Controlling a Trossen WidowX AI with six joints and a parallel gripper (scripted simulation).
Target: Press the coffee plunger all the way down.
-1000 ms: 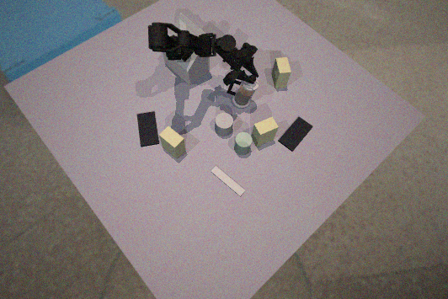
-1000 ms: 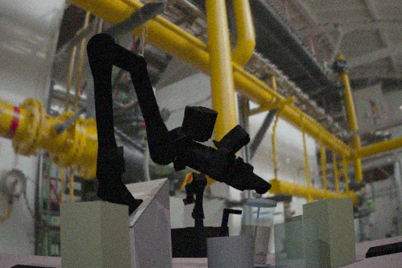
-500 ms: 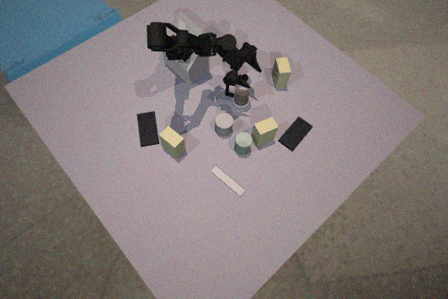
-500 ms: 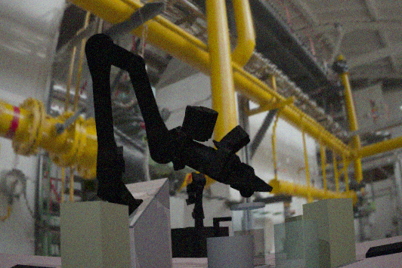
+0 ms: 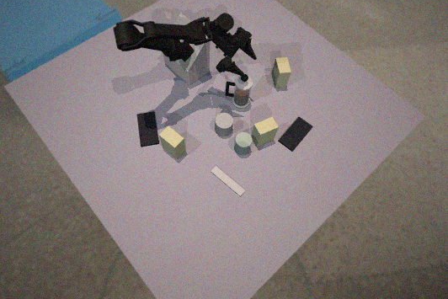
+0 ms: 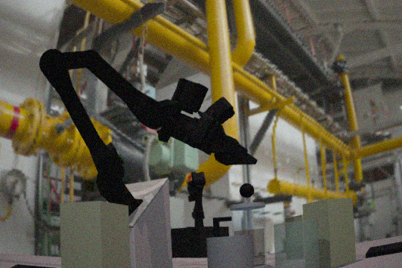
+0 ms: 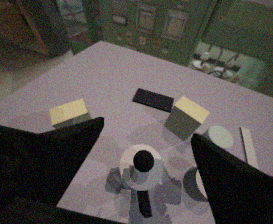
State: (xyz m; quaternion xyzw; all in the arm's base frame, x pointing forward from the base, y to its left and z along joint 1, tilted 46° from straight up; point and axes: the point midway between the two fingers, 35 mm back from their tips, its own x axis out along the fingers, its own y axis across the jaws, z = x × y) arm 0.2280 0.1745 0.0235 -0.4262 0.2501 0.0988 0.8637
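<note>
The coffee press (image 5: 242, 96) (image 7: 144, 202) stands upright on the lilac table (image 5: 168, 223), a glass cylinder with a dark fill and a black handle (image 5: 229, 88). Its black plunger knob (image 5: 244, 77) (image 6: 246, 190) (image 7: 143, 161) sits low, just above the pale lid. My gripper (image 5: 242, 63) (image 6: 242, 158) (image 7: 147, 129) is open wide and empty. It hangs a little above the knob, with a finger off to each side, and touches nothing. In the exterior view the press body is mostly hidden behind a grey cylinder (image 6: 230, 249).
Close around the press are yellow blocks (image 5: 281, 72) (image 5: 265, 130) (image 5: 172, 141), two short cylinders (image 5: 224, 125) (image 5: 242, 143), two flat black slabs (image 5: 147, 129) (image 5: 295, 133) and a white strip (image 5: 227, 180). The arm's grey base block (image 5: 189, 65) stands behind. A blue box (image 5: 42, 8) is at far left.
</note>
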